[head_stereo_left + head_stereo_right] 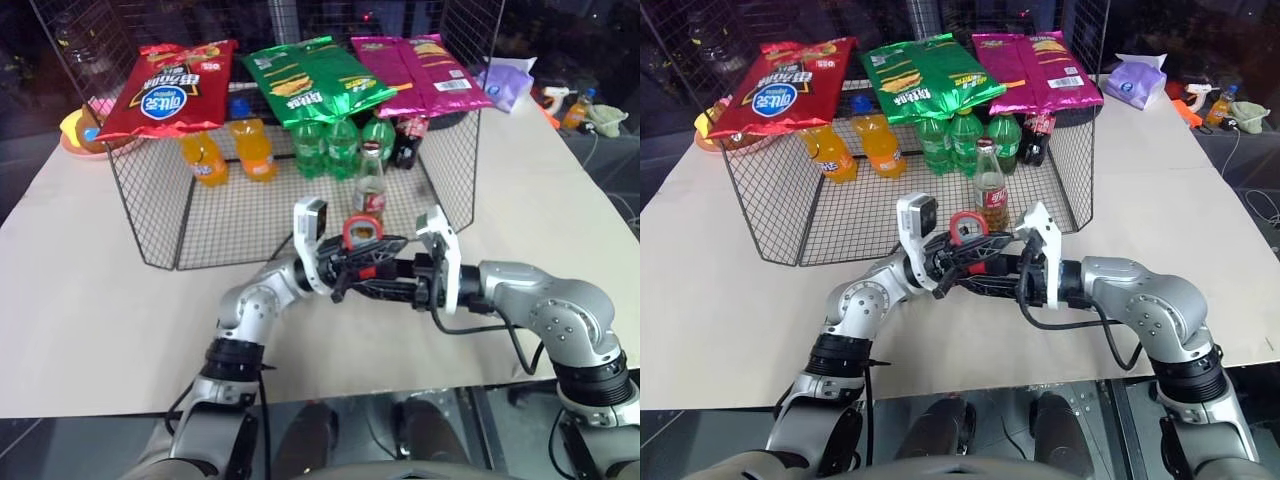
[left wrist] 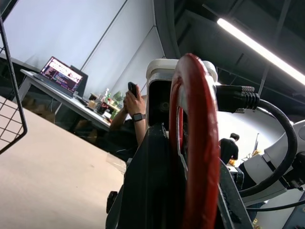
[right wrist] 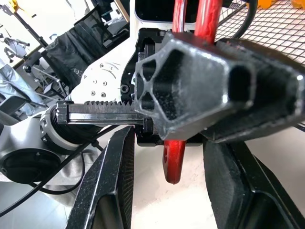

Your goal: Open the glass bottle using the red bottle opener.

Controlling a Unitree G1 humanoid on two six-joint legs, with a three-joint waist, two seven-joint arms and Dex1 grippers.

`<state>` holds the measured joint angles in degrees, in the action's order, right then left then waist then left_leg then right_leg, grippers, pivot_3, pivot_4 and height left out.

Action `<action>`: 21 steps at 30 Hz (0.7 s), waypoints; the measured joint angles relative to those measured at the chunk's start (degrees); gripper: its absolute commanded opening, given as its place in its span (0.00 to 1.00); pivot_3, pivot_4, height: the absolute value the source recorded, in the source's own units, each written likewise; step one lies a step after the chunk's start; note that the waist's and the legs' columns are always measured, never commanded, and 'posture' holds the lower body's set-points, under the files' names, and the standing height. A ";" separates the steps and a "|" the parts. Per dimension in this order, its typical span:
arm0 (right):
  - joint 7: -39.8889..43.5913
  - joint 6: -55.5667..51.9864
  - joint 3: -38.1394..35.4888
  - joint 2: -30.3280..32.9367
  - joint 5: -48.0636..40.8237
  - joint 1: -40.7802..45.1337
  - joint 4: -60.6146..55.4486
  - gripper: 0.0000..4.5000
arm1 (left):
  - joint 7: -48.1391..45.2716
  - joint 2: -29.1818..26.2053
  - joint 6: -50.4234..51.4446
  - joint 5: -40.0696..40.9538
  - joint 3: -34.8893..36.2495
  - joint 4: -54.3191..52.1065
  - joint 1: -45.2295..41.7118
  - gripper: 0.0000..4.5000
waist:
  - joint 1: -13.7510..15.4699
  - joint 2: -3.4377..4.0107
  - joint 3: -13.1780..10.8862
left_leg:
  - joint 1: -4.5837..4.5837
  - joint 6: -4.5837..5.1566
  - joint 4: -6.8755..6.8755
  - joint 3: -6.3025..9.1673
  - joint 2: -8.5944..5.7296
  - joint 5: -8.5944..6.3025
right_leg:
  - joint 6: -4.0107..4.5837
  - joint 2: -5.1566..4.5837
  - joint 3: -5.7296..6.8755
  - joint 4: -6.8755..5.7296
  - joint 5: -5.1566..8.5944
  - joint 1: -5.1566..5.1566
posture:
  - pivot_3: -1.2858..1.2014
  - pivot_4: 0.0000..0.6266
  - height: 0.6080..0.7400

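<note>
Left gripper fingers pinch the red bottle opener while the right gripper fingers straddle it spread; a fumbled handover could drop it short of the glass bottle.

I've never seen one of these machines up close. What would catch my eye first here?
Probably the two hands meeting at the table's middle: the left hand pinches the red bottle opener upright, with the right hand facing it. Just behind stands the glass bottle, inside a wire basket topped with bright red, green and pink snack bags.
</note>
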<state>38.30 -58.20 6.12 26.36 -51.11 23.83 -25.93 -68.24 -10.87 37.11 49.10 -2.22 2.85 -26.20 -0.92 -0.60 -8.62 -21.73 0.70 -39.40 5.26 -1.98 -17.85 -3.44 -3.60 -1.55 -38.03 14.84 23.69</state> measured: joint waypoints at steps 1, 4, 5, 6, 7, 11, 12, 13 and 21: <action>0.01 0.00 -0.02 0.09 -0.06 -0.02 0.00 0.33 | 0.01 0.09 0.00 -0.05 0.00 0.00 0.04 0.00 | 0.01 0.00 0.00 | 0.00 0.00 0.00 0.00 0.00 0.00 | 0.00 0.00 0.00 0.00 0.00 0.00 | 0.52 0.24 1.00; 0.06 0.00 -0.06 0.22 -0.16 -0.13 0.00 0.33 | 0.12 0.28 0.02 -0.06 0.01 0.00 0.19 0.00 | 0.01 0.00 0.00 | 0.00 0.00 0.00 0.00 0.00 0.00 | 0.00 0.00 0.00 0.00 0.00 0.00 | 0.52 0.24 1.00; 0.08 0.00 -0.06 0.25 -0.16 -0.14 0.01 0.33 | 0.15 0.31 0.02 -0.06 0.01 0.00 0.23 0.00 | 0.01 0.00 0.00 | 0.00 0.00 0.00 0.00 0.00 0.00 | 0.00 0.00 0.00 0.00 0.00 0.00 | 0.52 0.24 1.00; 0.10 0.00 -0.07 0.26 -0.17 -0.16 0.01 0.44 | 0.16 0.35 0.02 -0.05 0.01 0.00 0.26 0.00 | 0.01 0.00 0.00 | 0.00 0.00 0.00 0.00 0.00 0.00 | 0.00 0.00 0.00 0.00 0.00 0.00 | 0.52 0.24 1.00; 0.16 0.00 -0.06 0.32 -0.18 -0.17 0.03 0.56 | 0.23 0.41 0.03 -0.06 0.01 0.00 0.32 0.00 | 0.01 0.00 0.00 | 0.00 0.00 0.00 0.00 0.00 0.00 | 0.00 0.00 0.00 0.00 0.00 0.00 | 0.52 0.24 1.00; 0.58 -0.01 -0.07 0.66 -0.46 -0.17 0.03 0.96 | 0.37 0.74 0.11 -0.04 0.00 0.00 0.52 0.00 | 0.02 0.00 0.00 | 0.00 0.00 0.00 0.00 0.00 0.00 | 0.00 0.00 0.00 0.01 0.00 0.00 | 0.52 0.24 1.00; 0.50 0.00 -0.07 0.65 -0.43 -0.18 0.04 0.96 | 0.38 0.80 0.11 -0.04 0.00 0.00 0.52 0.00 | 0.02 0.00 0.00 | 0.00 0.00 0.00 0.00 0.00 0.00 | 0.00 0.00 0.00 0.01 0.00 0.00 | 0.52 0.24 1.00; 0.40 -0.01 -0.08 0.63 -0.45 -0.21 0.10 0.96 | 0.40 0.95 0.11 -0.04 0.00 0.00 0.52 0.00 | 0.02 0.00 0.00 | 0.00 0.00 0.00 0.00 0.00 0.00 | 0.00 0.00 0.00 0.01 0.00 0.00 | 0.52 0.24 1.00; 0.70 -0.17 -0.50 0.89 -0.77 -0.28 1.68 0.84 | 0.41 0.99 0.21 0.00 0.01 0.00 0.53 0.00 | 0.03 0.00 0.00 | 0.00 0.00 0.00 0.00 0.00 0.00 | 0.00 0.00 0.00 0.01 0.00 0.00 | 0.52 0.24 1.00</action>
<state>39.00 -58.37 5.62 27.25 -51.88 23.55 -24.25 -67.83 -9.88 37.32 49.11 -2.21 2.85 -25.67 -0.89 -0.60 -8.62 -21.73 0.70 -39.40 5.26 -1.98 -17.85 -3.44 -3.60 -1.55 -38.02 14.84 23.69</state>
